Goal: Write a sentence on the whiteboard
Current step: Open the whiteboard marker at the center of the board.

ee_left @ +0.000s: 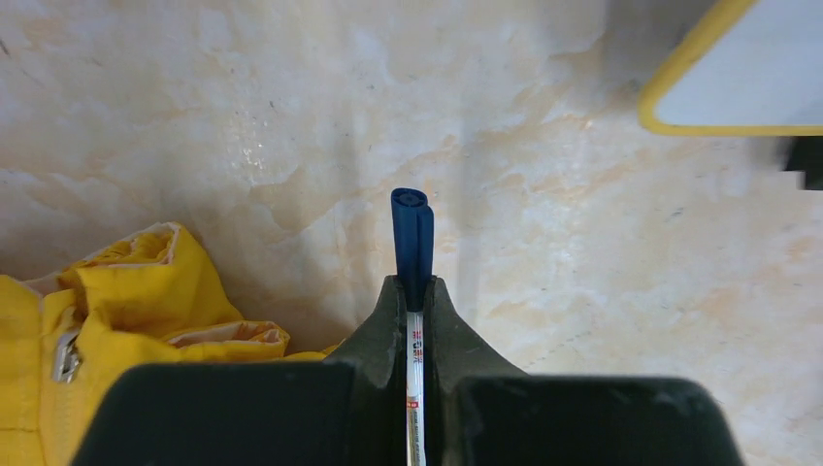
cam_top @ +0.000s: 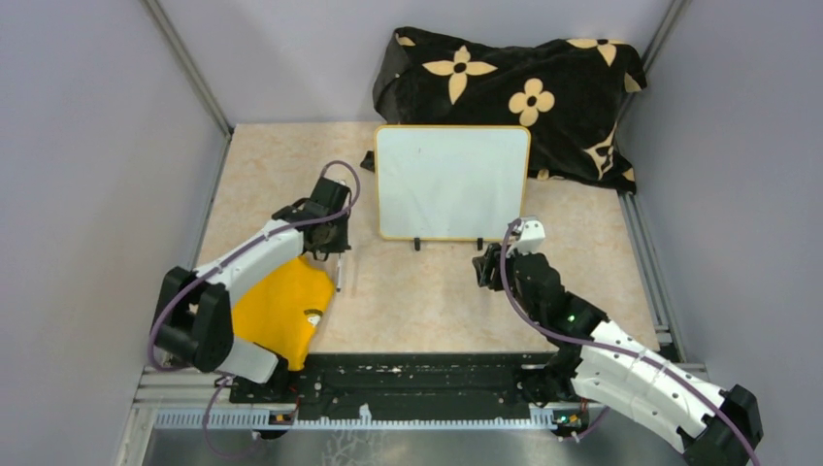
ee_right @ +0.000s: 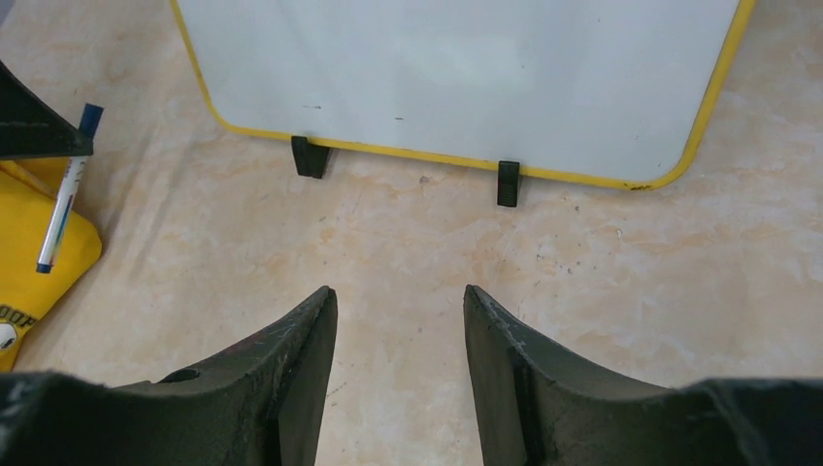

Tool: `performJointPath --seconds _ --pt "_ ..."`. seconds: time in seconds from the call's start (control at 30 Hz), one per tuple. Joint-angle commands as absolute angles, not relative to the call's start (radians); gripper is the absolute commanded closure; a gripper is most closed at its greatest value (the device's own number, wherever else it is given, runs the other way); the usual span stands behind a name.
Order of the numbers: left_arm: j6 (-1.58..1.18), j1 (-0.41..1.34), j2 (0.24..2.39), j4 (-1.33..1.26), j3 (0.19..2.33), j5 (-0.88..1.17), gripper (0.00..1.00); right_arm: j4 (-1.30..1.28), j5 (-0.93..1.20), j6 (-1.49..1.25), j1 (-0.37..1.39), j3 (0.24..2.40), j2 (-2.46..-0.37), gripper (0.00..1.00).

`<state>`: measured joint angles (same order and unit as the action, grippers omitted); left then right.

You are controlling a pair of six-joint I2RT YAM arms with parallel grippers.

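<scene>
The whiteboard [cam_top: 451, 181] stands upright at the table's middle back, white with a yellow rim and two black feet; it also shows in the right wrist view [ee_right: 466, 73] and its corner in the left wrist view [ee_left: 747, 73]. Its face is blank apart from tiny specks. My left gripper [cam_top: 335, 254] is left of the board and shut on a white marker with a blue cap [ee_left: 412, 243], cap pointing forward past the fingertips. The marker also shows in the right wrist view [ee_right: 63, 194]. My right gripper [ee_right: 398, 296] is open and empty, just in front of the board.
A yellow cloth [cam_top: 281, 306] lies under the left arm, near the marker [ee_left: 116, 291]. A black flowered cloth [cam_top: 514, 92] is bunched behind the board at the back right. Grey walls and metal rails enclose the table on all sides.
</scene>
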<state>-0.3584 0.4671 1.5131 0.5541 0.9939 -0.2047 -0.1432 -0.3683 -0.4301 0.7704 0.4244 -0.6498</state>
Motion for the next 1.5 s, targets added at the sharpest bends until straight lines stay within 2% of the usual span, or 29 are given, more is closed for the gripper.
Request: performJointPath --seconds 0.0,0.2,0.47,0.83,1.1,1.47 --pt "-0.377 0.472 1.386 0.538 0.973 -0.170 1.00 -0.104 -0.352 -0.430 0.774 0.477 -0.649 0.50" --pt "-0.360 0.472 1.233 0.447 0.933 -0.018 1.00 -0.068 -0.300 -0.432 0.774 0.473 -0.641 0.50" --pt "-0.361 0.472 1.059 0.211 0.846 0.326 1.00 0.061 -0.114 -0.426 0.774 0.459 -0.614 0.50" --pt "-0.510 0.472 0.965 -0.147 0.714 0.582 1.00 0.323 0.154 -0.549 0.774 0.492 -0.689 0.46" --pt "-0.625 0.472 0.955 -0.281 0.677 0.629 1.00 0.539 0.262 -0.684 0.776 0.517 -0.836 0.42" --pt "-0.683 0.472 0.951 -0.356 0.642 0.632 1.00 0.687 0.296 -0.754 0.813 0.585 -1.038 0.42"
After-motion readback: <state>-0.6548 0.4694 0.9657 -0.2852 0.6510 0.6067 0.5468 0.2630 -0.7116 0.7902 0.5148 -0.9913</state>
